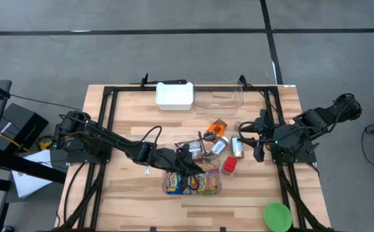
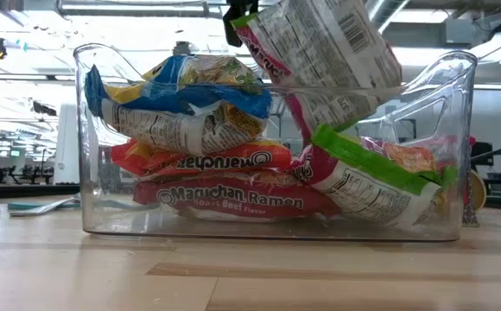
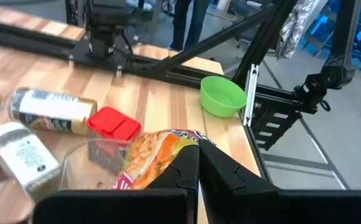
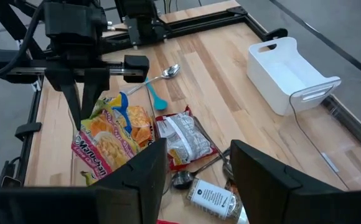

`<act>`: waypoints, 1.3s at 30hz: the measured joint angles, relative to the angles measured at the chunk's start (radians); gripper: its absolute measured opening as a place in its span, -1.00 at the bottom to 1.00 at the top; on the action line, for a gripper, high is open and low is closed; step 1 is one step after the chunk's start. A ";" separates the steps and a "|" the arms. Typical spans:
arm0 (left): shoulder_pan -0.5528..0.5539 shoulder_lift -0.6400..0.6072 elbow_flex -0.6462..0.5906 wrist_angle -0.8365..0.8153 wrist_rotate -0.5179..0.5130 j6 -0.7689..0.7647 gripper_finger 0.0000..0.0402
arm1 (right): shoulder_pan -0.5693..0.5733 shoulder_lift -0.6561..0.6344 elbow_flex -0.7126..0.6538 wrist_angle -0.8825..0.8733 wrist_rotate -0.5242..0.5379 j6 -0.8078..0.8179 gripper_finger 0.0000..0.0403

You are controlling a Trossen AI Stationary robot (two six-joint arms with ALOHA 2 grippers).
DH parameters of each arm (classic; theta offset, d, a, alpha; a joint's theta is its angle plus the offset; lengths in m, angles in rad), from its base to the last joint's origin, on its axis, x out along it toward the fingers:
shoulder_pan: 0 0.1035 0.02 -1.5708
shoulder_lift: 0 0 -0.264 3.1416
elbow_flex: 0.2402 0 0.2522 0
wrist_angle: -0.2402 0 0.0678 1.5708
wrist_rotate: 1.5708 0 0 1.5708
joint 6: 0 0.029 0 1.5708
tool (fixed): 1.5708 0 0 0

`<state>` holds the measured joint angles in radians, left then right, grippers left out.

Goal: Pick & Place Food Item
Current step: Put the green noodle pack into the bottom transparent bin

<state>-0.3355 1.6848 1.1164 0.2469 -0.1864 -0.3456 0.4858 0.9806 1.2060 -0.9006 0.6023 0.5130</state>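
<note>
My left gripper [image 1: 190, 165] is shut on a yellow and pink ramen packet [image 4: 109, 142] over a clear plastic bin [image 2: 104, 130] near the table's front middle. The bin holds several ramen packets [image 2: 225, 186]. The low view shows the held packet [image 2: 320, 52] hanging at the bin's rim. My right gripper [image 4: 198, 155] is open and empty at the table's right side [image 1: 246, 133], above loose food items. My left gripper pinches the packet's upper end [image 4: 92, 124] between its two fingers, which come in mostly from the side. The packet hangs tilted below the fingers. Its lower part [image 2: 320, 112] reaches below the bin's rim among the other packets.
A white bin [image 1: 174, 95] and a second clear bin [image 1: 219, 98] stand at the far edge. Spice jars [image 1: 237, 148], a red-lidded box [image 1: 229, 165], a silver snack packet [image 4: 183, 140] and a spoon [image 4: 162, 78] lie mid-table. A green bowl [image 1: 277, 216] sits front right.
</note>
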 joint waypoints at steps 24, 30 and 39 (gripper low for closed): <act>0.025 0.175 0.002 0.023 0.156 0.100 -1.00 | -0.025 0.000 0.000 0.020 0.004 0.005 -0.15; -0.013 0.184 0.000 0.078 0.112 0.096 -1.00 | -0.025 0.000 0.000 0.019 0.005 0.008 -0.15; -0.019 0.173 0.000 0.130 0.132 0.094 -0.73 | -0.025 0.000 0.000 0.017 0.004 0.009 -0.15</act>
<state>-0.3542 1.8580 1.1168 0.3765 -0.0545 -0.2513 0.4610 0.9810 1.2060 -0.8834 0.6067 0.5218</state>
